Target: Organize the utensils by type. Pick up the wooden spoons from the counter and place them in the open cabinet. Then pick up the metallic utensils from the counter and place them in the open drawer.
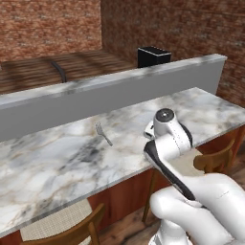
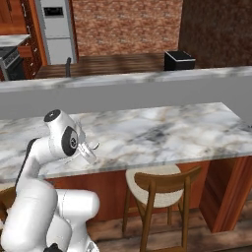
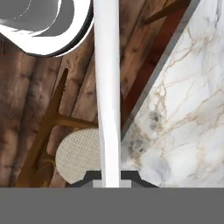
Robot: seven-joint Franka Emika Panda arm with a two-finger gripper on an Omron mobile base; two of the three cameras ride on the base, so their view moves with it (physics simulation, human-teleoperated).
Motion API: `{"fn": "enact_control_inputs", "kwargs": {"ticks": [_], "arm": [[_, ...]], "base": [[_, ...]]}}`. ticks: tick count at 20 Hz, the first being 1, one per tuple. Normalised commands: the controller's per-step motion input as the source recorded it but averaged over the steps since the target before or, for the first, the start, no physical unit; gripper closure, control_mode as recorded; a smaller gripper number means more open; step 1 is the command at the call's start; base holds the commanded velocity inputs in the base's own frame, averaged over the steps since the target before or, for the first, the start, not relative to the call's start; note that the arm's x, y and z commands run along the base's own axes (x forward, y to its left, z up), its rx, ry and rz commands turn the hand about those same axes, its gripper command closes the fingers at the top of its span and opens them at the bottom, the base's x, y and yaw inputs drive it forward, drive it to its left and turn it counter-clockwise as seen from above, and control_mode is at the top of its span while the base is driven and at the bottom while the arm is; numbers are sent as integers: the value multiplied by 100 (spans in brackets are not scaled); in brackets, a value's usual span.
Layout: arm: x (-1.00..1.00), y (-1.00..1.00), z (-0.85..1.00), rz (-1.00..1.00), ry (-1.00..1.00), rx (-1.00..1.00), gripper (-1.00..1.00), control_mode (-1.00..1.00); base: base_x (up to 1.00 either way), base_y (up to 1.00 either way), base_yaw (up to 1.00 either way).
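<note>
Our gripper (image 3: 110, 177) is clenched on a spoon (image 3: 107, 87), its long axis running straight out ahead over the table (image 3: 183, 109) edge; the fork (image 1: 103, 134) lies on the table.

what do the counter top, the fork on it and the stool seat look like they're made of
Counter: polished white marble look, grey and tan veins, over a reddish-brown wood base.
Fork: thin, silver-grey, likely metal; too small to judge its shine.
Stool: brown wooden frame, with a pale seat whose fine grid pattern suggests woven cane or fabric.
</note>
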Motion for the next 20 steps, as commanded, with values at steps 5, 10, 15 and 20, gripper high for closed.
{"fn": "enact_control_inputs", "kwargs": {"ticks": [5, 10, 15, 20], "arm": [[-80, -26, 19, -7, -5, 0, 100, -100], [-26, -7, 22, 0, -1, 0, 100, -100], [-19, -18, 0, 0, -4, 1, 100, -100], [-7, -13, 0, 0, 0, 0, 100, -100]], "base": [[0, 0, 0], [0, 0, 0], [0, 0, 0], [0, 0, 0]]}}
